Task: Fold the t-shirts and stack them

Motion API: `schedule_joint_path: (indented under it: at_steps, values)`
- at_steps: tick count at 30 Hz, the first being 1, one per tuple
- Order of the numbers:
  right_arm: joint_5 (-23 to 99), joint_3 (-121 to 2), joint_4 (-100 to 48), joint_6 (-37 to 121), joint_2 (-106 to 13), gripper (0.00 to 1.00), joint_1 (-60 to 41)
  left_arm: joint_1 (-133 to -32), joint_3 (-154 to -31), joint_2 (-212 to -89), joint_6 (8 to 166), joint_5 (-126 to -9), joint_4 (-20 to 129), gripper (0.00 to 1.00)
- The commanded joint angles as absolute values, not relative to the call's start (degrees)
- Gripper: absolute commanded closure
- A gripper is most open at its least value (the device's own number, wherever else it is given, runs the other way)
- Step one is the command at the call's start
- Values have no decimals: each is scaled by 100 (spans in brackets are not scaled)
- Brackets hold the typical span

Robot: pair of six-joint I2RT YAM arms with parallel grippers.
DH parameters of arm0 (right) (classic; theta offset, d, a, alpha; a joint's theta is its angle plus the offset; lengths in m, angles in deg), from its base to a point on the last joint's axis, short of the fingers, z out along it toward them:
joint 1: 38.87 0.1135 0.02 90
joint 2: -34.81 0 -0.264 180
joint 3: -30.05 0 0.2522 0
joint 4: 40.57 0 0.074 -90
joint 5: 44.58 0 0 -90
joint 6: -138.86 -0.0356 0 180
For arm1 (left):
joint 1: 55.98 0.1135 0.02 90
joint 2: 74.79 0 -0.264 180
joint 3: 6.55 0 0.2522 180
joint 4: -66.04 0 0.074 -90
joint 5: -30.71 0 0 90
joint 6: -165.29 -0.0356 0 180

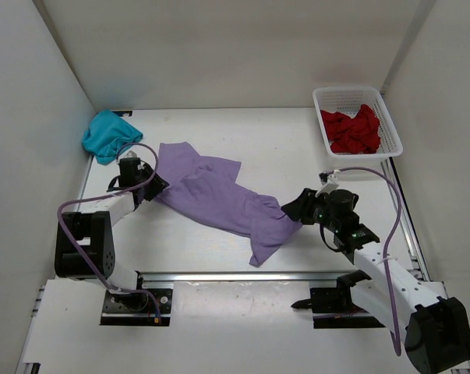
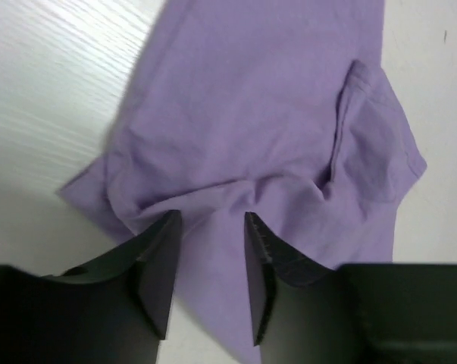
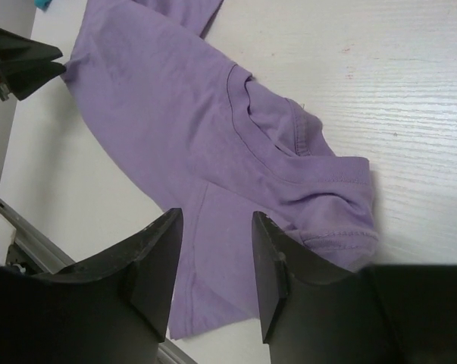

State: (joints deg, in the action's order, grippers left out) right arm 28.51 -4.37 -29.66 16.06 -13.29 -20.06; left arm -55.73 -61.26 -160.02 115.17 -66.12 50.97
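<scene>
Operator: Jaws on the left arm, how do they stand?

Observer: In its wrist view we see the left gripper [image 2: 211,221] open, jaws apart and astride a puckered ridge of the lavender shirt [image 2: 251,114]. Cloth shows in the gap between the fingers [image 2: 161,258], so nothing is clamped. We find it hard to make out how firmly the tips press into the fabric, and the wrist housing cuts off the shirt's near edge.

Operator: And the right?

Observer: We see the right gripper [image 3: 217,220] open too, holding nothing. It hangs over the shirt a little way from the collar, and its fingers hide the hem below them. We cannot tell how high it sits above the cloth.

Operator: Where does that shirt lie?

Observer: From above we find it mid-table [image 1: 297,148], rumpled and unfolded. It runs from ten o'clock at the left gripper down to five o'clock beside the right one.

Operator: The other two?

Observer: The teal shirt [image 1: 106,134] is bunched in the ten o'clock corner against the wall, apart from the lavender one. The red shirt [image 1: 353,131] is crumpled inside the white basket [image 1: 351,90] at two o'clock. The basket's mesh wall hides its lower part from us.
</scene>
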Motion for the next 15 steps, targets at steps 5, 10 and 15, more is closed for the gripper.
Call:
schedule_joint_path:
  at_steps: [5,10,15]
  values:
    - [2986,-384,-3173,1792,-1362,54,-1813,-5282,-6092,-15522,11555,-6201,4955,37]
    - [3407,-524,-2822,1915,-1476,51,-1568,-5282,-6118,-15660,11387,-6148,4902,29]
    - [5037,-725,-2058,2003,-1099,53,-804,-5466,-6531,-16601,11344,-6474,4885,51]
